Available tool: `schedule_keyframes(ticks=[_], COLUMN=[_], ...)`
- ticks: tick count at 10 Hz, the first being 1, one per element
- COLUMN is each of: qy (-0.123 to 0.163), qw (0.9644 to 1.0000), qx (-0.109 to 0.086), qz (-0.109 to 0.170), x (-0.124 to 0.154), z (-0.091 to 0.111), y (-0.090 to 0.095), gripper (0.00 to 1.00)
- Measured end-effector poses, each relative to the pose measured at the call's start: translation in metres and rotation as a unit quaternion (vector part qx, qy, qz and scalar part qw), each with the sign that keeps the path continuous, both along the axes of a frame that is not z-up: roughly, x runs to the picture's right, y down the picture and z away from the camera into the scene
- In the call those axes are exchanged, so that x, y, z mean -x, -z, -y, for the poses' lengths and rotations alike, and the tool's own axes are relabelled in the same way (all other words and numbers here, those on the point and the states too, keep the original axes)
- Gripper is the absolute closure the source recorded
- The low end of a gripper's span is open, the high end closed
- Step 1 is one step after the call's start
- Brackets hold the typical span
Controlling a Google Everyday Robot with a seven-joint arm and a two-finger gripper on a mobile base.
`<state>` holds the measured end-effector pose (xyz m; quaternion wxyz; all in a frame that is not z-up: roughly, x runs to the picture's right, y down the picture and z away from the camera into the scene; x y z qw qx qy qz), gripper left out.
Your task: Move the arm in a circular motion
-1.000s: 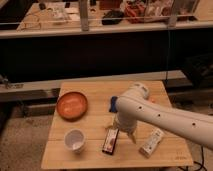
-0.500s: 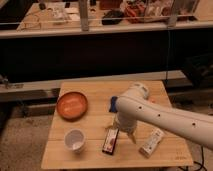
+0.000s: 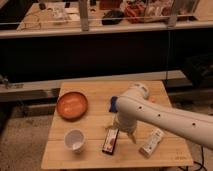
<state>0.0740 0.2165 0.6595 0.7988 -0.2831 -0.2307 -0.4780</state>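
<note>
Over the middle of the wooden worktop [image 3: 90, 150] the arm [image 3: 155, 112] reaches in from the right, its gripper [image 3: 124, 131] hanging low beside a dark packet [image 3: 110, 140] (jaws' state: open), so progress around the circle can't be judged.

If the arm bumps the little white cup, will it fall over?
Probably it slides or tips: the white cup stands upright, small and likely light, on the smooth wooden table. The arm holds its pincer somewhere near the table's middle.

I am counting one arm [image 3: 165, 116], one gripper [image 3: 121, 131] near the table's [image 3: 90, 160] middle, one bowl [image 3: 71, 105], one cup [image 3: 75, 140], one dark pack [image 3: 110, 141], one white pack [image 3: 151, 142].
</note>
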Motion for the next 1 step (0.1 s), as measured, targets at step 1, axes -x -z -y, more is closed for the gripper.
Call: schedule_keyframes(ticks=[1], qy=[0.0], qw=[1.0], qx=[0.0], qz=[0.0], x=[0.0], z=[0.0], y=[0.0], gripper=[0.2])
